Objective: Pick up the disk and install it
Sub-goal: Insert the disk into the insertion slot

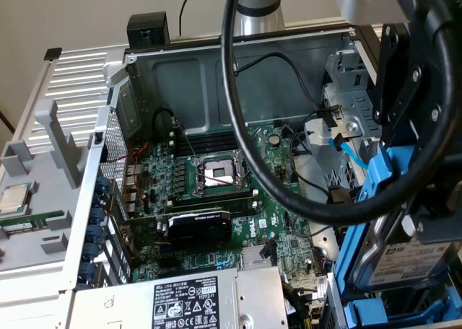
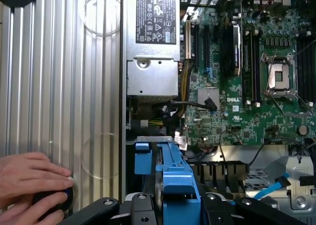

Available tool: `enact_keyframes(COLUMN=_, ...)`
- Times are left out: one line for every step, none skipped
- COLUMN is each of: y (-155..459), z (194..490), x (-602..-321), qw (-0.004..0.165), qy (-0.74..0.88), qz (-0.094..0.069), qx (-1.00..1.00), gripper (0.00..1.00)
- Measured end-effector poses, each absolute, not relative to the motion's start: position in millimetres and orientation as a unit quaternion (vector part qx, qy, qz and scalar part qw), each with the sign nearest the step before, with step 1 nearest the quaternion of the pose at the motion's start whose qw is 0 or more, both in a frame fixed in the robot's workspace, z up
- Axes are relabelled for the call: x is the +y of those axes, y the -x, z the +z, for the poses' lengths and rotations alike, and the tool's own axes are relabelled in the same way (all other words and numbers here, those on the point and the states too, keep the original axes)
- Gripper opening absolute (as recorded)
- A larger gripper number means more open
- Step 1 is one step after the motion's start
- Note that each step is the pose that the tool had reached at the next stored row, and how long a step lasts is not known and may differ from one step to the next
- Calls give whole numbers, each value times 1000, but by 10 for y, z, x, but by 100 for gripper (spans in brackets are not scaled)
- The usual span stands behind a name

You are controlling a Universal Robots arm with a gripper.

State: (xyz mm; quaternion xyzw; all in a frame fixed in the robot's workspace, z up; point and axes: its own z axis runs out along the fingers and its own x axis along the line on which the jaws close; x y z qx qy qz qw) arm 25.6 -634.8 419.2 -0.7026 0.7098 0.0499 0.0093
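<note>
One step looks done: the gripper [image 2: 173,207] pinches the disk [image 1: 413,251] by its blue carrier [image 2: 174,178], and the disk hangs on edge, clear of every surface. Close by, a person's hand [image 2: 29,178] rests on the ribbed table [image 2: 59,77] beside the open computer case [image 1: 216,62]. The disk is over the case's corner, near the metal drive cage [image 1: 346,91], but it sits in no slot, so I judge installing as not done. Farther lies the motherboard [image 1: 281,221] with its CPU socket [image 1: 219,172].

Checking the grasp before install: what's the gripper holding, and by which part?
The gripper holds the disk by the sides of its blue carrier.
</note>
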Motion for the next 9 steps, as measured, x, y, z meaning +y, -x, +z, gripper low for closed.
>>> enact_keyframes(y=-256, z=4188, x=-6348, qw=9, qy=703, qz=50, qx=710, gripper=37)
enact_keyframes(y=-256, z=4185, x=-6348, qw=9, qy=703, qz=50, qx=710, gripper=37)
enact_keyframes(y=-256, z=4180, x=-6348, qw=9, qy=703, qz=50, qx=710, gripper=37)
enact_keyframes(y=-256, z=4177, x=-6348, qw=9, qy=703, qz=50, qx=710, gripper=37)
enact_keyframes(y=-256, z=4173, x=-6348, qw=9, qy=703, qz=50, qx=710, gripper=37)
enact_keyframes(y=-256, z=4169, x=-6348, qw=9, qy=703, qz=50, qx=710, gripper=37)
enact_keyframes(y=-256, z=4166, x=-6348, qw=9, qy=703, qz=50, qx=710, gripper=37)
enact_keyframes(y=-255, z=4163, x=-6348, qw=9, qy=703, qz=50, qx=710, gripper=37)
enact_keyframes(y=-256, z=4160, x=-6348, qw=9, qy=703, qz=50, qx=710, gripper=37)
